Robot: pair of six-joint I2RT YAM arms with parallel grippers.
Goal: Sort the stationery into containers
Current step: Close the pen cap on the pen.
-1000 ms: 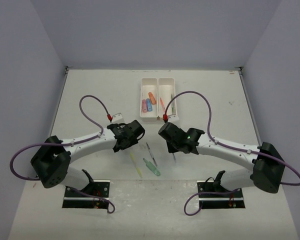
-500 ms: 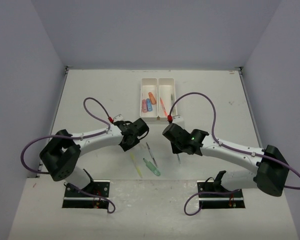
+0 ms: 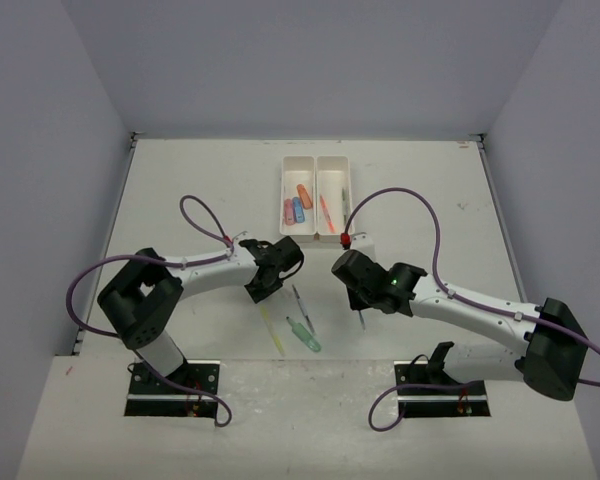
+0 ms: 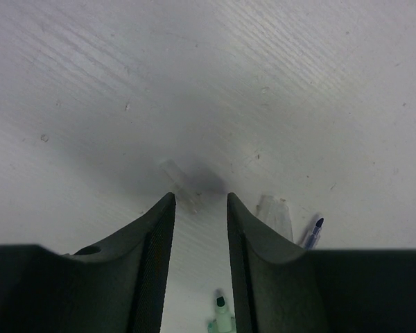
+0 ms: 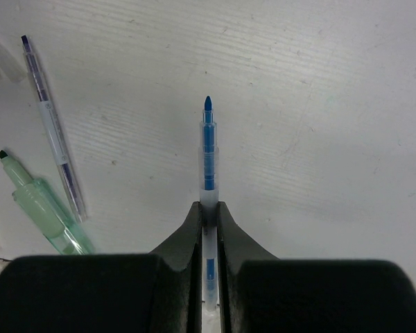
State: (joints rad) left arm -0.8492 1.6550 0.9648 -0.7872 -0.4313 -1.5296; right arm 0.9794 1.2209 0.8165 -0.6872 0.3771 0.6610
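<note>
The white two-compartment tray (image 3: 317, 163) stands at the back middle. Its left half holds pink, blue and orange pieces (image 3: 296, 207); its right half holds a red pen (image 3: 326, 213). A yellow pen (image 3: 272, 328), a green highlighter (image 3: 304, 335) and a thin grey pen (image 3: 299, 303) lie on the table in front. My left gripper (image 4: 201, 198) hangs low over them, its jaws partly apart over bare table. A small clear cap (image 4: 180, 182) lies at its fingertips. My right gripper (image 5: 208, 208) is shut on a blue pen (image 5: 208, 149), tip pointing away.
A second clear cap (image 4: 276, 211) lies right of the left fingers, beside the grey pen's tip (image 4: 315, 232). The highlighter's tip (image 4: 222, 312) shows low between those fingers. In the right wrist view the grey pen (image 5: 52, 125) and highlighter (image 5: 38, 205) lie to the left.
My left gripper's jaws have narrowed and it has shifted right, closer to the loose pens. The right arm has drifted slightly right and nearer, still holding the blue pen.
</note>
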